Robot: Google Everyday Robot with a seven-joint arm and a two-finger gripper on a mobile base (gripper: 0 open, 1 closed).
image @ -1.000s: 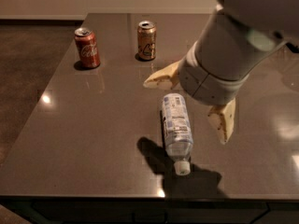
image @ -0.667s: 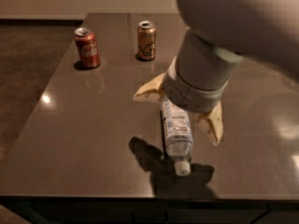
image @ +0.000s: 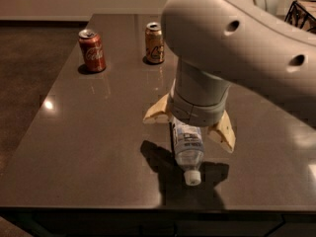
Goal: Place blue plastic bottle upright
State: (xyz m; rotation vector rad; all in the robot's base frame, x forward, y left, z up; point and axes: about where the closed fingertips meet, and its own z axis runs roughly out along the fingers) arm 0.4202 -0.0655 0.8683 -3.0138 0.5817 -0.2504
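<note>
The blue plastic bottle (image: 188, 151) lies on its side on the dark table (image: 89, 132), white cap pointing toward the front edge. Its base end is hidden under my arm. My gripper (image: 190, 126) hangs right above the bottle, open, with one tan finger (image: 157, 113) to the bottle's left and the other finger (image: 223, 134) to its right, so the bottle lies between them. I cannot tell whether the fingers touch it.
A red cola can (image: 92, 50) and a gold soda can (image: 154, 43) stand upright at the back of the table. A dark wire basket (image: 302, 13) is at the far right corner. The table's front edge runs just below the bottle cap.
My arm has moved left and down over the bottle. The fingers now straddle it from lower down than before. The bottle has not moved.
</note>
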